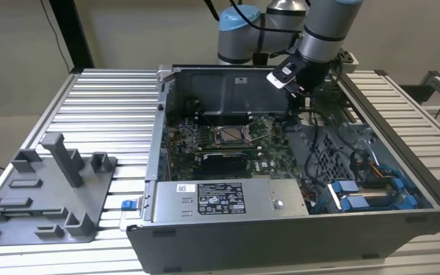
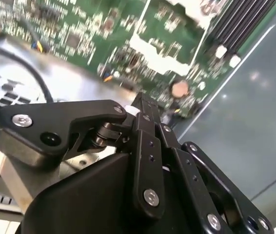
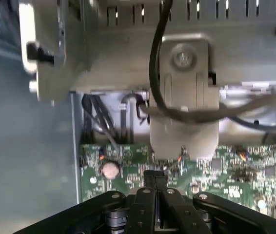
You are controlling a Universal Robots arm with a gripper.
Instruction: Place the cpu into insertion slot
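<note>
A ribbed metal workbench (image 1: pixel 90 109) carries an open computer case (image 1: pixel 297 229), a grey fixture tray (image 1: pixel 44 189) beside it at the exterior view's left; the arm reaches down into the case, the gripper (image 1: pixel 300 106) hanging over the green board toward the back wall, off to the exterior view's right of the insertion slot (image 1: pixel 231 135); in both wrist views the fingers (image 3: pixel 153 181) are pressed together, tips meeting with no gap; whether the cpu is pinched edge-on there I cannot tell; the slot's frame looks open, placement apparently not done yet.
</note>
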